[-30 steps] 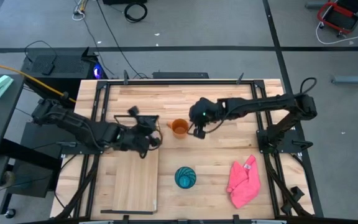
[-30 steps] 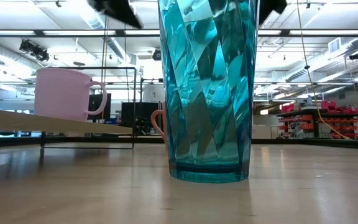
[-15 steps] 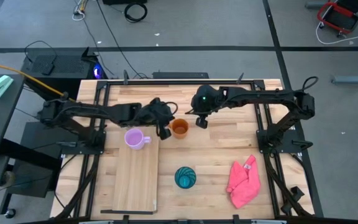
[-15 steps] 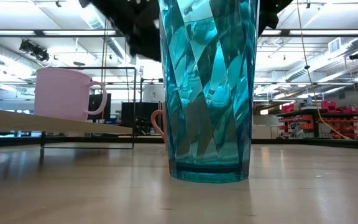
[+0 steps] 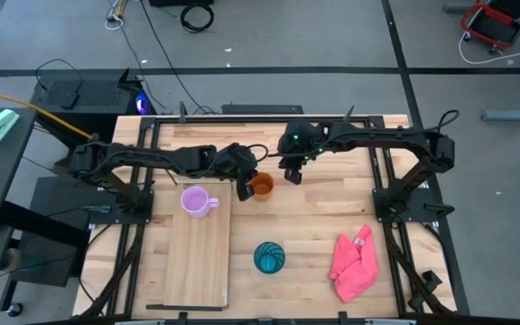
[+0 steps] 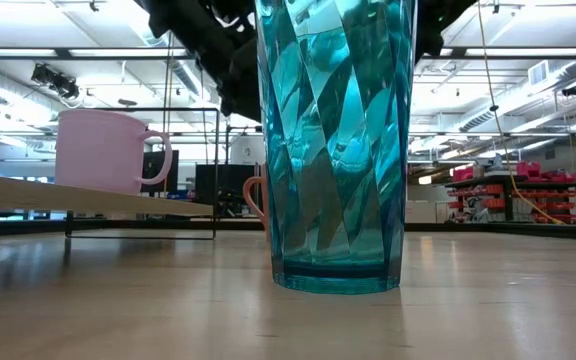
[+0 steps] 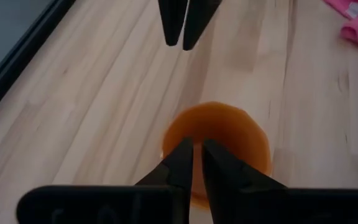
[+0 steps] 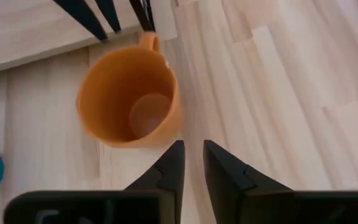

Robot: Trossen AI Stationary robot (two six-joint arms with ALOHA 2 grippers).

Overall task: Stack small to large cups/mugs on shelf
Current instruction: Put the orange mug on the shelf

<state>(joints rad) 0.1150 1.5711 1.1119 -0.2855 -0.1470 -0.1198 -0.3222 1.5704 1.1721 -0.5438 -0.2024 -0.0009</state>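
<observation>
Since a second ago: my left arm has swung from over the shelf across to the orange mug, leaving the lilac mug standing on the board; my right arm has drawn back from the mug toward 12 o'clock.
Table (image 5: 314, 221): light-wood top; I read clock directions from its centre in the high view.
Shelf (image 5: 197, 262): long board lying at about 8 o'clock, running from mid-table to the near edge; in the low view its thin black wire frame (image 6: 143, 170) stands behind the board.
Pink cloth (image 5: 354, 264): crumpled at about 4 o'clock, well apart from every cup.
Teal cup (image 5: 269, 257): upright at 6 o'clock on the bare table, just beside the shelf's long edge, not on it; it fills the middle of the low view (image 6: 335, 140).
Lilac mug (image 5: 194, 200): upright on the shelf's far end, about 9 o'clock, handle toward the table centre.
Orange mug (image 5: 260, 186): upright on the table near 11 o'clock, just off the shelf's far corner, empty inside (image 8: 129, 99).
Left gripper (image 5: 242, 185): right at the orange mug's handle side; fingers (image 7: 182, 163) nearly together with a thin gap, nothing between them that I can see.
Right gripper (image 5: 292, 174): hanging beside the orange mug at about 12 o'clock, apart from it; fingers (image 8: 173, 165) slightly parted, released and empty.
</observation>
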